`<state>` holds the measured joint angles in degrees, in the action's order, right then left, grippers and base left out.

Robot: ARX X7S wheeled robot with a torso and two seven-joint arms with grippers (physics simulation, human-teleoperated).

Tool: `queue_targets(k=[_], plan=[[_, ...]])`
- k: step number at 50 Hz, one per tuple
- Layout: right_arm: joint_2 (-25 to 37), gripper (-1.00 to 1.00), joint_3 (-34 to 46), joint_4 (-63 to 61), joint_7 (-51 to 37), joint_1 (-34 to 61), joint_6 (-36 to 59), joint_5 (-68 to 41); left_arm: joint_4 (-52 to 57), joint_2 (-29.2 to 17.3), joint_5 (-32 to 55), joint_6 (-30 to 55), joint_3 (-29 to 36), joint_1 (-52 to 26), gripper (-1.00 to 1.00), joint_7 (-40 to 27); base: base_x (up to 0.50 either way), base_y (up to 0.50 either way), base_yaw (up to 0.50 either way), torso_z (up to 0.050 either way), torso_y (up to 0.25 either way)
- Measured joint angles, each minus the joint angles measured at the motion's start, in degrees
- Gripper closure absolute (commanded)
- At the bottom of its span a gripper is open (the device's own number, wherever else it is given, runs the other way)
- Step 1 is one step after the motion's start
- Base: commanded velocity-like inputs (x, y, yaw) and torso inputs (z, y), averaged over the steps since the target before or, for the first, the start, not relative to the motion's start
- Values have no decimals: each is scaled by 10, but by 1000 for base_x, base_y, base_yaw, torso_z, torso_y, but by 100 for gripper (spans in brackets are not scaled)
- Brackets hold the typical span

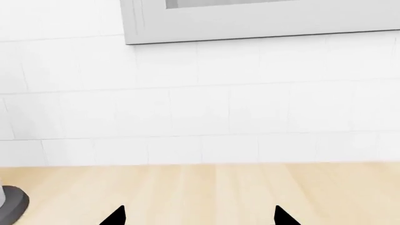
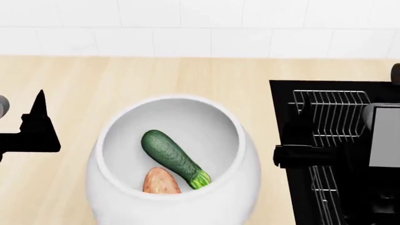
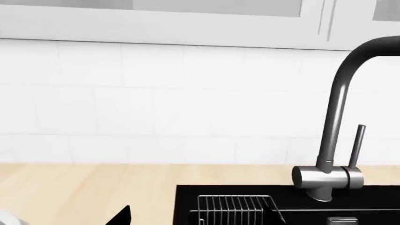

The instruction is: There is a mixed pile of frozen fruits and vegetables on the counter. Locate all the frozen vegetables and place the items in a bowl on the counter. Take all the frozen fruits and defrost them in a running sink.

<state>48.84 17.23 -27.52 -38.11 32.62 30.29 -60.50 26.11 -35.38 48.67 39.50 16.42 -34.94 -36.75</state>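
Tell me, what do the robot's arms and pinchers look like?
Both are plain flat black with no markings or cables showing. The left gripper ends in a thin pointed finger on a blocky body. The right gripper is just as black and boxy, hard to pick out against the black rectangular sink.

**Vegetables in the bowl, sink to the right**

The bowl [image 2: 100,187] stands on the counter [image 2: 81,84], at the near middle of the head view. In it lie the zucchini [image 2: 168,154] and the sweet potato [image 2: 159,182], touching, the sweet potato nearer. The sink [image 2: 284,140] is set into the counter just right of the bowl, with the wire rack [image 2: 334,117] in it. The faucet [image 3: 334,117] rises behind the sink, before the tiled wall [image 2: 200,28].
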Motion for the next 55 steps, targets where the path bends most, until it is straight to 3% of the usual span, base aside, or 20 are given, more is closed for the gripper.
queue_targets(k=[55], plan=[[-2, -100, 2, -4, -3, 0, 5, -5, 0, 1, 4, -1, 5, 1, -100, -3, -281, 0, 0, 0, 0]])
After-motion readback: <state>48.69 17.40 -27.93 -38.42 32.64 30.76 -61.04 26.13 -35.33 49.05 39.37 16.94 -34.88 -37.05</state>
